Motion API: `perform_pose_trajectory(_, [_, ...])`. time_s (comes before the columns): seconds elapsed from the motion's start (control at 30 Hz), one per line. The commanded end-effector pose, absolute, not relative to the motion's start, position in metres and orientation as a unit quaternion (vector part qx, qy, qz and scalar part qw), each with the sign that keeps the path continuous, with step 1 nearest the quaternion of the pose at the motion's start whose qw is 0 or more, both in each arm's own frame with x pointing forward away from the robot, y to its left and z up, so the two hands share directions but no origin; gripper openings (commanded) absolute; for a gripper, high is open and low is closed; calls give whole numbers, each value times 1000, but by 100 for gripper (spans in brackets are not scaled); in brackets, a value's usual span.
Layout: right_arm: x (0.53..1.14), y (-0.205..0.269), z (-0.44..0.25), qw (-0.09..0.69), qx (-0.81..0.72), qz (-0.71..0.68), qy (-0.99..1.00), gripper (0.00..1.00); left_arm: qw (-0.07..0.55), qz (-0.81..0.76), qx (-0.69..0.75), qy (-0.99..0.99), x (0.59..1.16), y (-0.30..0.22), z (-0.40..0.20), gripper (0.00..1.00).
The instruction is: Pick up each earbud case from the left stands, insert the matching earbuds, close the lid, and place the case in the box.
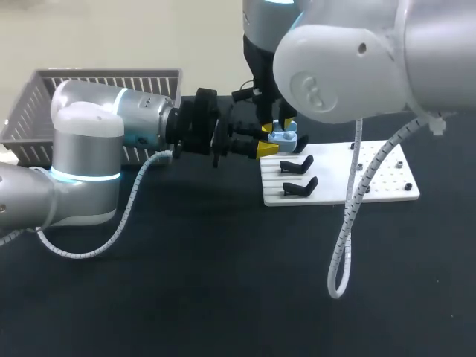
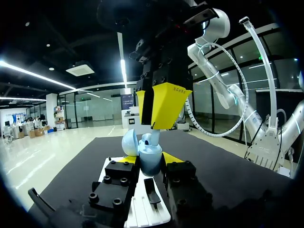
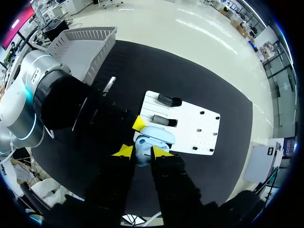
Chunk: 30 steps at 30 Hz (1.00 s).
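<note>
My left pincer (image 2: 149, 160) grips the pale-blue earbud case (image 3: 156, 134) from both sides, lid open, held above the white stand board (image 1: 375, 178). My right pincer (image 3: 142, 152), directly over the case, appears clamped on an earbud (image 2: 151, 138).

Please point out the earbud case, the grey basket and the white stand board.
earbud case (image 2: 150, 164): left wrist view, lower shell.
grey basket (image 1: 111, 74): head view, rim.
white stand board (image 1: 394, 186): head view, bare part.
</note>
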State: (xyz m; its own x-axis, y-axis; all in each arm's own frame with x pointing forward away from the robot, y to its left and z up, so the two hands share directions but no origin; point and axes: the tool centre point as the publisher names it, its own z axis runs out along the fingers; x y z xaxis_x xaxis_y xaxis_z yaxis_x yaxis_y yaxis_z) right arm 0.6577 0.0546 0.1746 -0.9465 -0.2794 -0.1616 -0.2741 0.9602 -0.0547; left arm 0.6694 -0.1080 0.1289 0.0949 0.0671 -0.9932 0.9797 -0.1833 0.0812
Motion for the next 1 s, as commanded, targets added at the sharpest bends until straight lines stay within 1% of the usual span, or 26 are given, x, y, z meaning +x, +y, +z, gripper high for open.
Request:
perform_pose_trajectory(0.03, [659,55,173,92,-136,-18,986,0,457,-500,583,449,669,-108,128,0])
perform_pose_trajectory(1.0, [666,51,157,90,-126,-19,988,0,457,-500,583,449,669,-108,128,0])
